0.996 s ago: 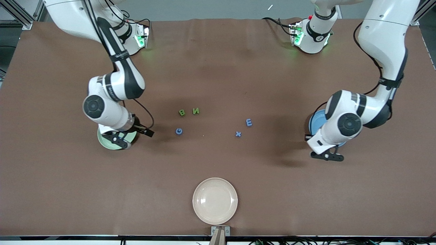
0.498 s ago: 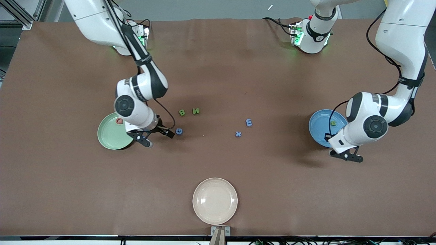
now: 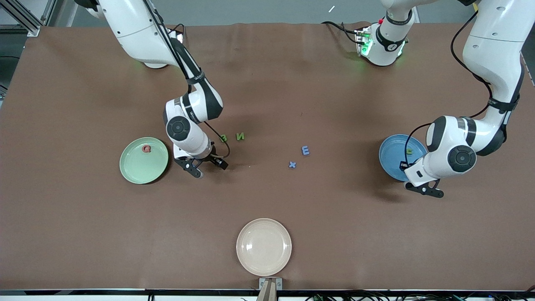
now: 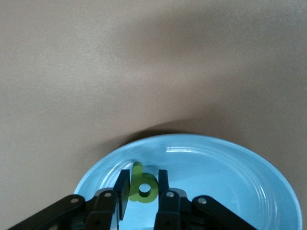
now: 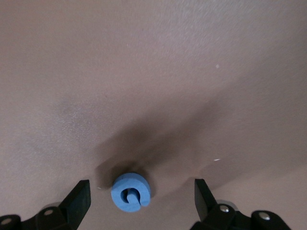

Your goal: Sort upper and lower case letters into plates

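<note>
Chunky toy letters are scattered mid-table on the brown mat (image 3: 83, 230). A blue foam G (image 5: 130, 192) lies flat on the mat, seen in the right wrist view between the wide-spread fingers (image 5: 79, 200) of the right gripper (image 3: 201, 166), which hangs low over it with nothing held; in the front view the G is hidden under that gripper. A green B (image 3: 224, 138) and green N (image 3: 240, 136) sit side by side, the B partly covered by the right arm's cable. A blue E (image 3: 305, 150) and a small blue x (image 3: 292, 164) are placed toward the left arm's end, the x nearer the front camera.

A pink-red Q (image 3: 146, 148) rests in the pale mint green round plate (image 3: 138, 171). A green lowercase letter (image 4: 143, 185), with stem and round bowl, is held over the bright blue round plate (image 4: 249, 172), between the partly parted fingers (image 4: 122, 190) of the left gripper (image 3: 423, 188). A cream-beige plate (image 3: 263, 246) sits nearest the front camera.
</note>
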Motion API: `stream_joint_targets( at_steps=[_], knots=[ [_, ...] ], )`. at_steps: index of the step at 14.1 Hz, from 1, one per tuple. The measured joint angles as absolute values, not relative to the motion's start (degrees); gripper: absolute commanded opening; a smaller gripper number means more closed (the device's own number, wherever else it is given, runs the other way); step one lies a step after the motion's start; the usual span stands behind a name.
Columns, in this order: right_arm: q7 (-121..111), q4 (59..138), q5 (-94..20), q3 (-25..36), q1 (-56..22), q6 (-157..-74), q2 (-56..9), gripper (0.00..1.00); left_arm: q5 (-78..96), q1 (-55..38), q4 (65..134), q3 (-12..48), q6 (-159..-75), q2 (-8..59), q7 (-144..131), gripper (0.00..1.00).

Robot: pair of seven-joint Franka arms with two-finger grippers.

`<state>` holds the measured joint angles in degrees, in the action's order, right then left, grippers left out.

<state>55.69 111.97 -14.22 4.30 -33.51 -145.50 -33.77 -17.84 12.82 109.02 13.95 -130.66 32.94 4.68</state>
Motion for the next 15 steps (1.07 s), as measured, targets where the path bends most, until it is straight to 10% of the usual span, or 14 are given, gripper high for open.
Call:
stream_joint_targets(
  at_steps=[2,3,9,15],
  knots=[
    [56.7,110.6,-14.2,4.3,-34.0,-145.3,-35.0,0.74,-17.8,12.8,109.0,14.0,-130.8,33.0,5.7,0.92],
    [57.0,110.1,-14.2,4.4,-34.2,-145.2,-35.1,0.67,-17.8,12.8,108.9,14.0,-131.0,33.0,6.4,1.0],
    [57.2,108.8,-14.2,4.5,-34.4,-144.1,-34.8,0.07,-17.8,13.1,108.4,17.6,-128.0,29.1,3.3,1.0],
    [56.0,108.1,-12.6,6.1,-34.0,-138.6,-34.5,0.02,-17.8,11.8,108.9,31.1,-123.3,26.0,-29.3,1.0]
  ],
)
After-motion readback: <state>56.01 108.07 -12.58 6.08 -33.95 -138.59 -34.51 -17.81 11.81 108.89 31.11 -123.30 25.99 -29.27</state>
